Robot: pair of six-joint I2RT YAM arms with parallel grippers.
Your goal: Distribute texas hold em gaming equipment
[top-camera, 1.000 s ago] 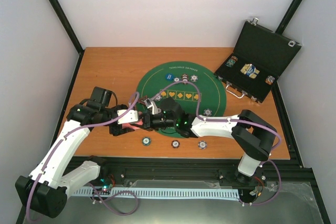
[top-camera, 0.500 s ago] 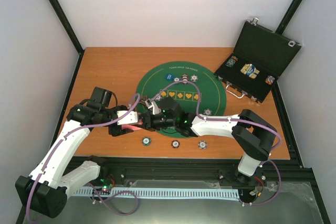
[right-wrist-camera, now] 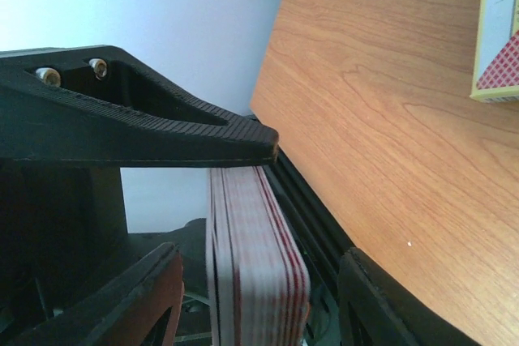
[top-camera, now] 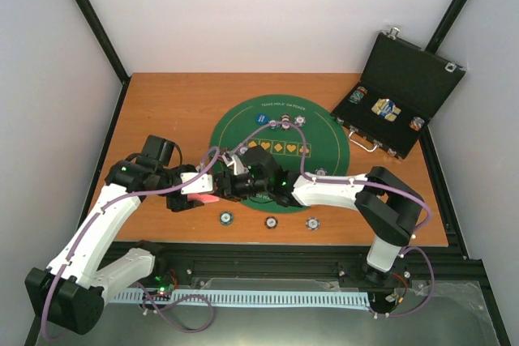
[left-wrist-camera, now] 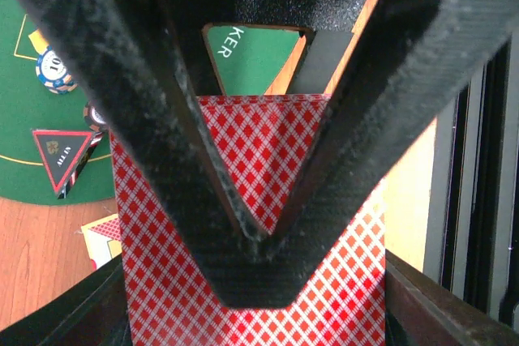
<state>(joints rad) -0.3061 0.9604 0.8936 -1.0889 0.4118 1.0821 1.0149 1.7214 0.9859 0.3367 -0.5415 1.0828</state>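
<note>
We see a smooth wooden table point(top-camera: 162, 111) with a soft, matt green felt mat point(top-camera: 235, 127) on it. The playing cards point(left-wrist-camera: 268, 151) look like shiny paper. The black case point(top-camera: 418, 66) is matt, and its handle point(top-camera: 362, 143) is shiny metal.

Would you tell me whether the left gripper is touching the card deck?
Touching: the left wrist view shows the left gripper closed onto the red-backed card deck.

High rear overview; both wrist views close on one card deck point(left-wrist-camera: 268, 151)
</note>
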